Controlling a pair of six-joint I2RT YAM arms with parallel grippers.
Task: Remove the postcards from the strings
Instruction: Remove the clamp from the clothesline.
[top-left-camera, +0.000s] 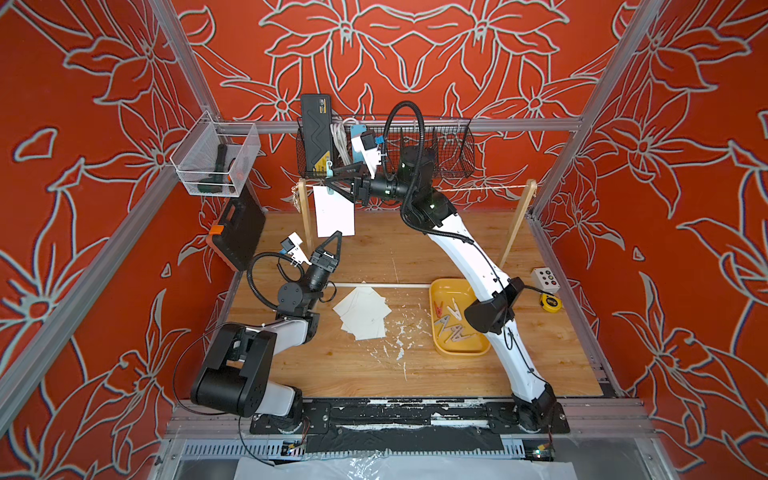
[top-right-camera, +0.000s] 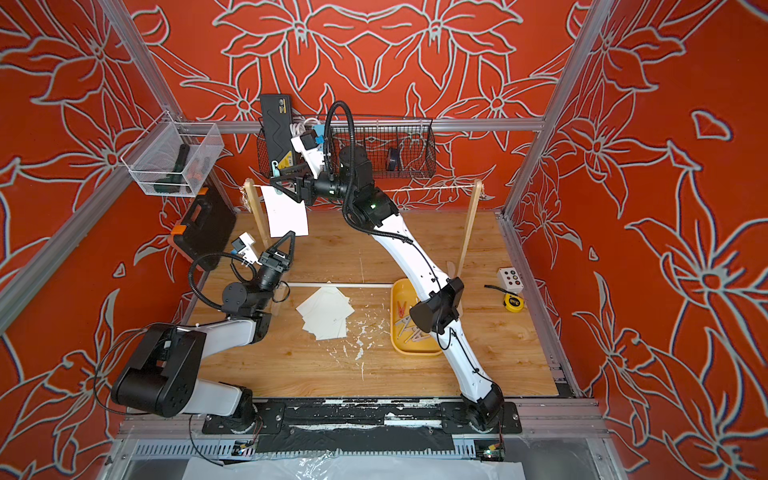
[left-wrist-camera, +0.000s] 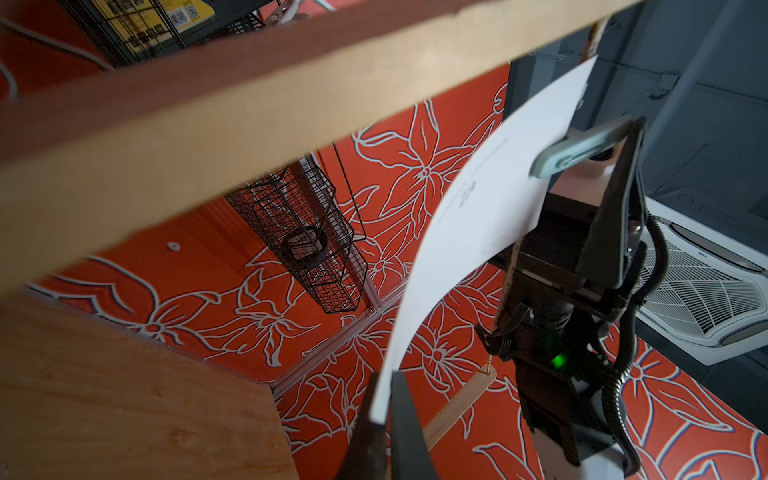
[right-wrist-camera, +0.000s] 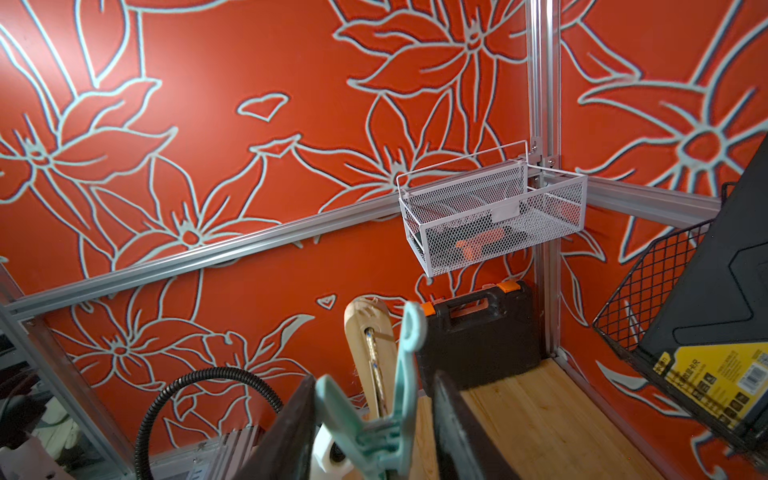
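**The last pegged postcard, held below and about to be unclipped above**

The postcard (top-left-camera: 334, 212) hangs at the far-left end of the string (top-left-camera: 478, 189), just beside the left wooden post (top-left-camera: 306, 224), pinned there by a pale teal peg (left-wrist-camera: 573, 153). The left end effector (top-left-camera: 337, 236) is closed on the card's lower edge, probably so the paper cannot drop or swing once it is freed. The right end effector (top-left-camera: 330, 178) reaches across from the right and straddles the peg. It is not squeezing the peg yet. Pressing the peg's tails should open its mouth and let the card go. Other loose postcards (top-left-camera: 365, 316) lie piled mid-worktop (top-left-camera: 374, 374), while spare pegs (top-left-camera: 451, 322) sit apart in a yellow tray (top-left-camera: 432, 320) to the right, so the two are kept sorted.
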